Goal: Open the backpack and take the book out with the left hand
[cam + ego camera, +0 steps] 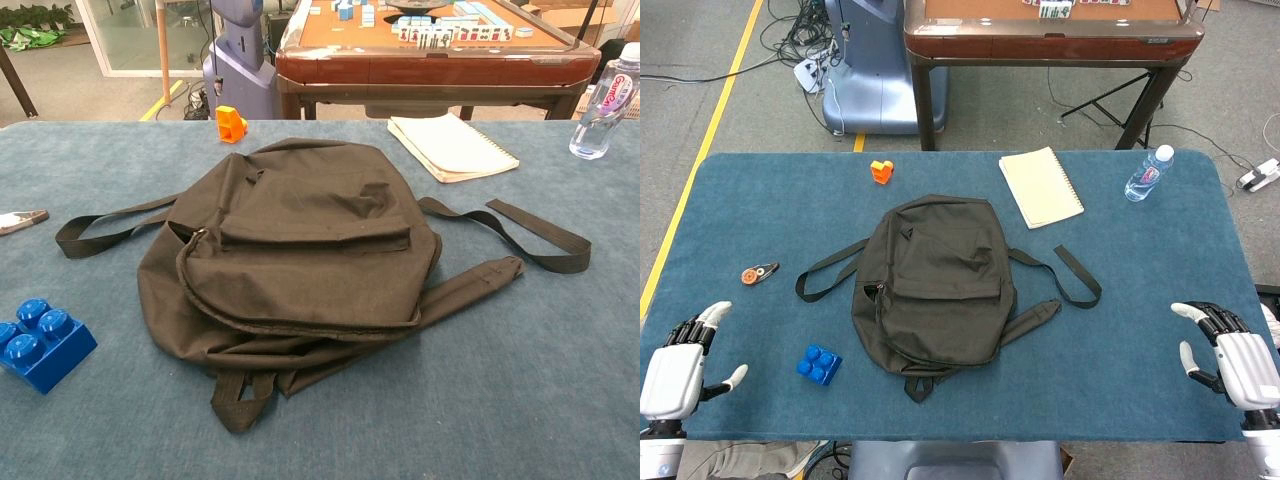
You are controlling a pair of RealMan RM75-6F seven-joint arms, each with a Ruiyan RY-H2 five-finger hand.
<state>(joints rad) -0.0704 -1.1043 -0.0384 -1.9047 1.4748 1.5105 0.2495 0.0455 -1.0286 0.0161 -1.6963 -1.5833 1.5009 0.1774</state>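
Note:
A dark olive backpack [935,280] lies flat in the middle of the blue table, unzipped, its straps spread to both sides. It fills the centre of the chest view as the backpack [295,250]. No book shows at the bag; whatever is inside is hidden. My left hand [680,370] hovers at the front left corner of the table, fingers apart and holding nothing. At the front right edge my right hand [1230,360] is likewise spread and holds nothing. Neither hand shows in the chest view.
A cream spiral notebook [1040,186] lies behind the bag to the right, with a water bottle [1148,174] further right. An orange block [881,171] sits at the back, a blue brick [819,364] front left, and a small orange-and-black tool [758,272] at left.

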